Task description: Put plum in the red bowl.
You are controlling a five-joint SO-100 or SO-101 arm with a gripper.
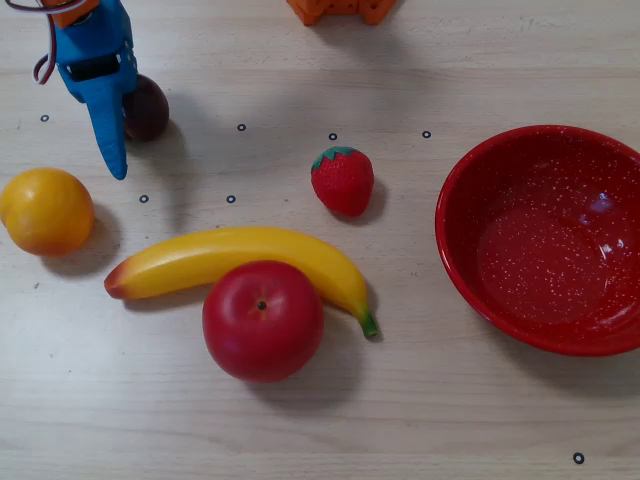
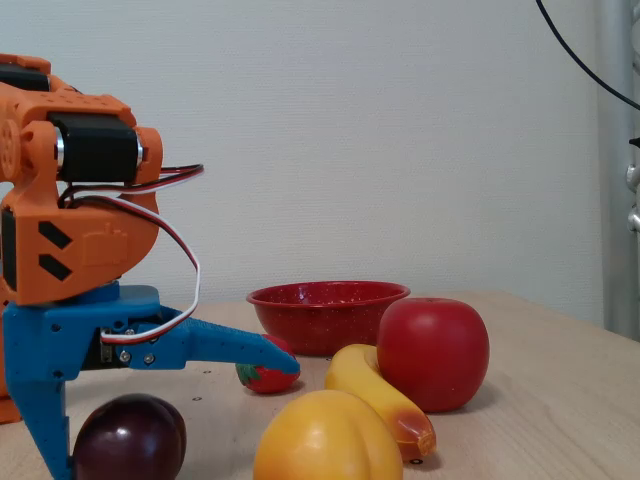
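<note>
While my fingers (image 2: 150, 405) stand spread and empty over the plum (image 2: 130, 440), one blue finger points down at the plum's left in the fixed view and the other reaches out level above it toward the strawberry (image 2: 268, 372). The plum sits on the bench (image 1: 420, 420) at the far upper left of the overhead view, well apart from the red bowl (image 1: 470, 180) at the right edge.

To do this grasp well, I judge I should centre the plum between both fingers before closing, come down until the lower finger is near the bench, and squeeze across its widest part. It is round and glossy, so a high or off-centre pinch would likely squirt it out sideways. Once held, I should lift clear of the strawberry, the banana (image 1: 230, 255) and the apple (image 1: 262, 320), which lie between here and the bowl.

From overhead, my blue finger (image 1: 105, 110) covers the plum's (image 1: 148, 108) left part, so I cannot tell whether I touch it. The bowl's right rim is cut off there. In the fixed view the orange (image 2: 325, 440) runs off the bottom edge.
</note>
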